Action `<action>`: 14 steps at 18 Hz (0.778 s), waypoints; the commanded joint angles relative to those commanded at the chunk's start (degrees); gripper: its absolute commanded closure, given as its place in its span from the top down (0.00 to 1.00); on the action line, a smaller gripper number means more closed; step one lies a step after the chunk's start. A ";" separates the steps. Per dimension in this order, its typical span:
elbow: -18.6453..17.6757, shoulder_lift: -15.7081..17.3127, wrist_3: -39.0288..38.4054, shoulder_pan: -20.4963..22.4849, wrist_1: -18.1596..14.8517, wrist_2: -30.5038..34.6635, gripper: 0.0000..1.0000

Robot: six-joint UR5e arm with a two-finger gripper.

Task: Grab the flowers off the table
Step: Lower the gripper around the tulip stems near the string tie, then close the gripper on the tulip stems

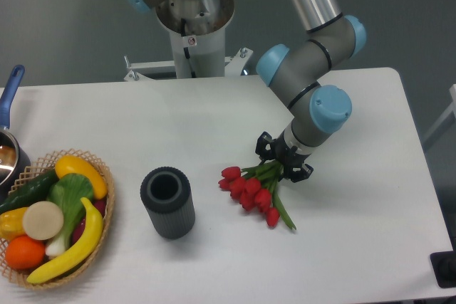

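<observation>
The flowers [249, 191], a bunch of red tulips with green stems, lie on the white table [214, 115] right of centre, heads pointing left and down. My gripper [283, 164] is down over the stem end of the bunch, its black fingers closed in around the green stems. The stems between the fingers are partly hidden by the gripper body.
A dark grey ribbed cylinder [167, 202] stands left of the flowers. A wicker basket [104, 180] of fruit and vegetables sits at the left edge, with a blue-handled pot [10, 97] behind it. The arm's base column [192, 23] rises at the back.
</observation>
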 joint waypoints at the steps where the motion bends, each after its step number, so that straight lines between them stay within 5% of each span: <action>1: 0.26 0.00 -0.44 0.00 0.09 0.00 0.49; 14: 0.44 1.23 -1.41 0.09 -0.09 -0.09 0.41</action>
